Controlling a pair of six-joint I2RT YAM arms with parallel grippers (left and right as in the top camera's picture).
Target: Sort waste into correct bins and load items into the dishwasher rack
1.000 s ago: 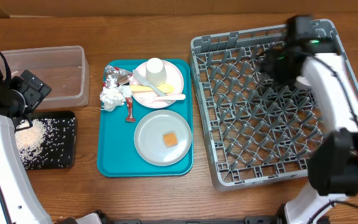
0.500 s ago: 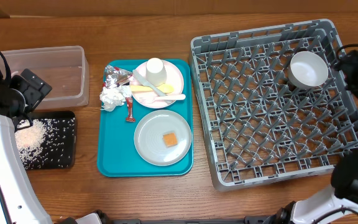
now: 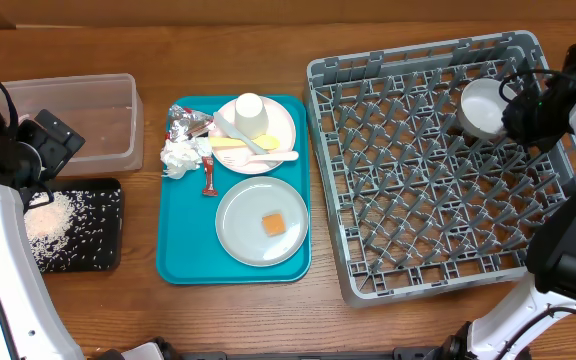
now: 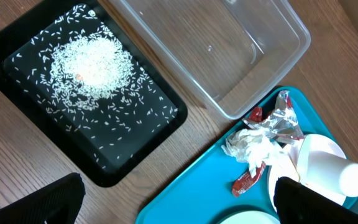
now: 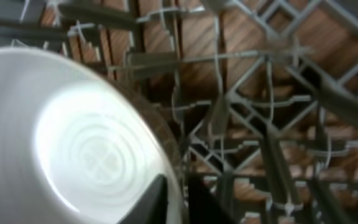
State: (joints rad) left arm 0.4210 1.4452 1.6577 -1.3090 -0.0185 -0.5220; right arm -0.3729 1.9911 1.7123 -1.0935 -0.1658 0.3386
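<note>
Right gripper (image 3: 521, 110) is at the far right corner of the dishwasher rack (image 3: 428, 270), closed on the rim of the small white bowl (image 3: 483, 108). The bowl sits on the pegs there, open side up. Left gripper (image 4: 179, 208) is wide open with nothing in it, up above the left side of the surface (image 3: 418, 330).

Under it, the black tray (image 3: 103, 255) has a pile of white rice (image 3: 46, 218). The clear tub (image 3: 118, 150) is just behind the black tray.

The teal tray (image 3: 183, 260) is in the middle. On its far left corner lie the foil wrapper (image 3: 183, 122), the white napkin (image 3: 178, 157) and the red sachet (image 3: 209, 178). The white cup (image 3: 249, 110) stands upside down on the pinkish plate (image 3: 283, 125), next to the yellow utensils (image 3: 233, 145). The grey-white plate (image 3: 243, 230) is near the front, with the orange cube (image 3: 272, 224) on it.
</note>
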